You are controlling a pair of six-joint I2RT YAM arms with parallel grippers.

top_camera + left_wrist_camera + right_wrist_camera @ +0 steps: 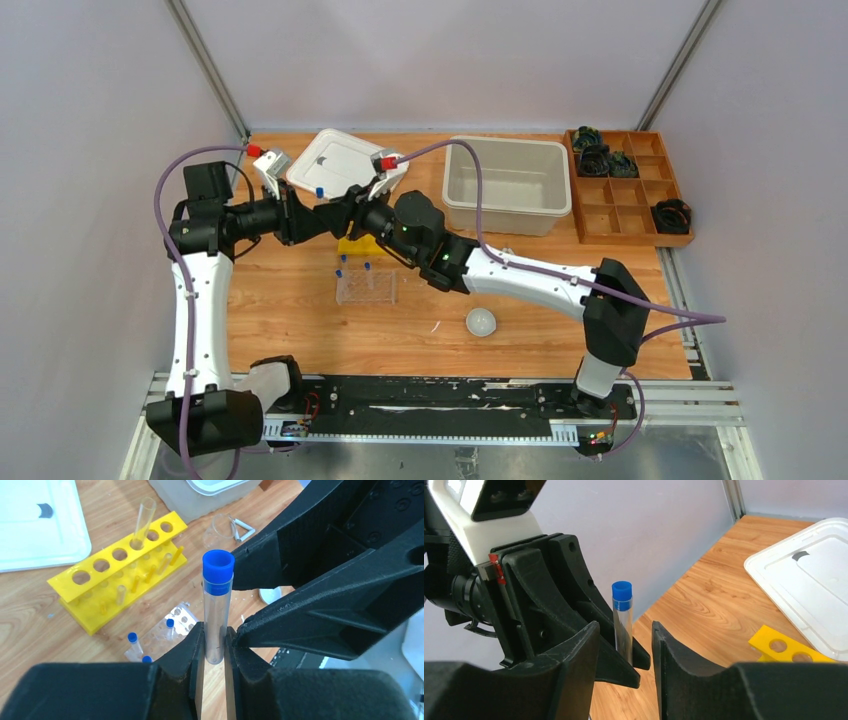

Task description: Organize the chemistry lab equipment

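A clear blue-capped tube (218,605) stands upright in the air, with my left gripper (215,635) shut on its lower end. My right gripper (624,630) is open around the same tube (622,620), its jaws standing apart from the glass. Seen from above, both grippers meet over the table's back left (335,205). Below them a yellow tube rack (120,575) holds one bare glass tube (144,520). A clear rack (366,287) with blue-capped tubes in it sits nearer me. A small white round dish (481,322) lies to the right.
A white lid (345,165) lies at the back left, a white bin (505,185) at the back middle. The brown wooden compartment tray (625,190) with black parts is at the back right. A small glass vessel (220,530) stands by the bin.
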